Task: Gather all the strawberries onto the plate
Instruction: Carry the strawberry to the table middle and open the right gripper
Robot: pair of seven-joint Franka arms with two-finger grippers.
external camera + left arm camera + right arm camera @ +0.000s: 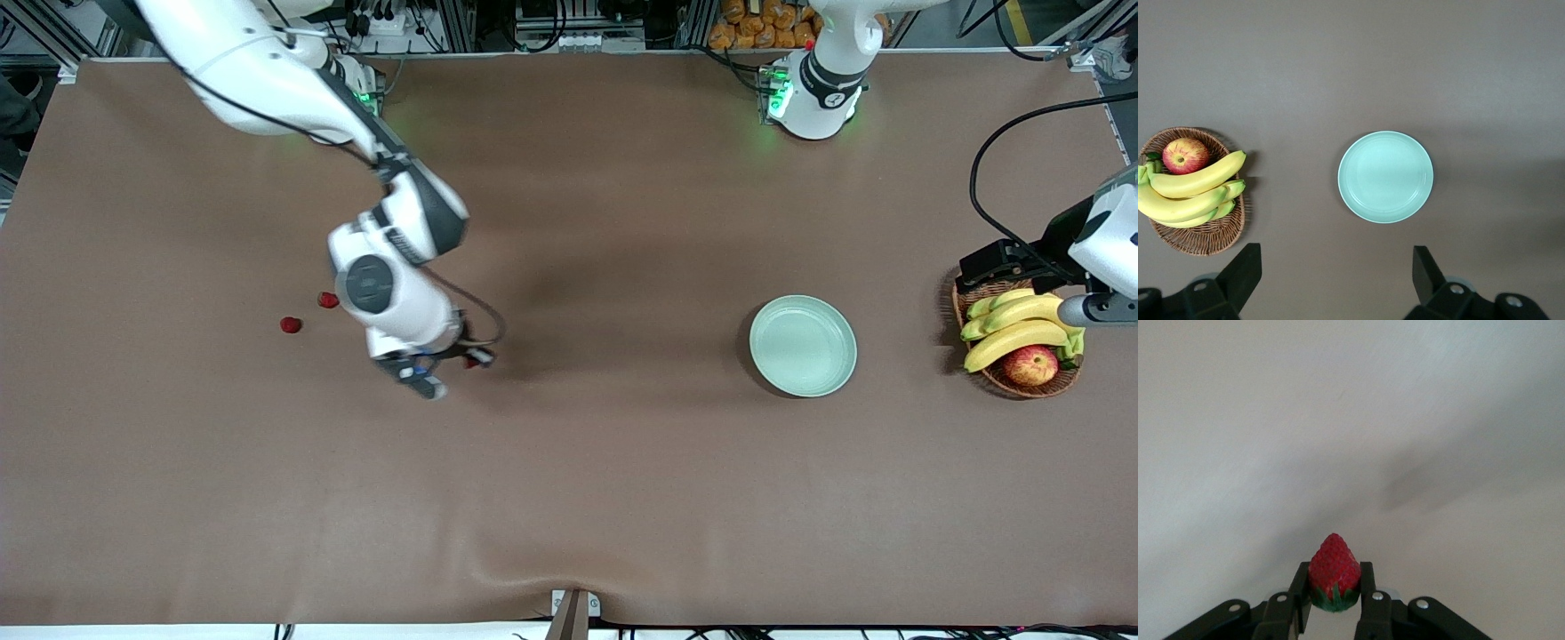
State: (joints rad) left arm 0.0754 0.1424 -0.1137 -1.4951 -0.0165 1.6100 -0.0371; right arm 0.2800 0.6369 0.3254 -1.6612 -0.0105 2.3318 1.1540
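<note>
The right tool point(1333, 603) is clenched on a strawberry point(1334, 573), up over the desk point(569, 498) toward the right arm's end. Two more strawberries point(291, 325) point(328, 300) lie there on the desk. The left tool point(1335, 280) waits released over the basket point(1022, 384); the plate point(803, 346) sits beside it.

Brown worktop point(569, 480) with fruit and a plate

Two loose strawberries point(291, 325) lie close together toward the right arm's end. A pale mint-green plate point(803, 346) sits toward the left arm's end, nothing on it. Just beside it, at that end's edge, stands a wicker basket point(1022, 380) holding bananas point(1013, 327) and an apple point(1030, 364).
</note>
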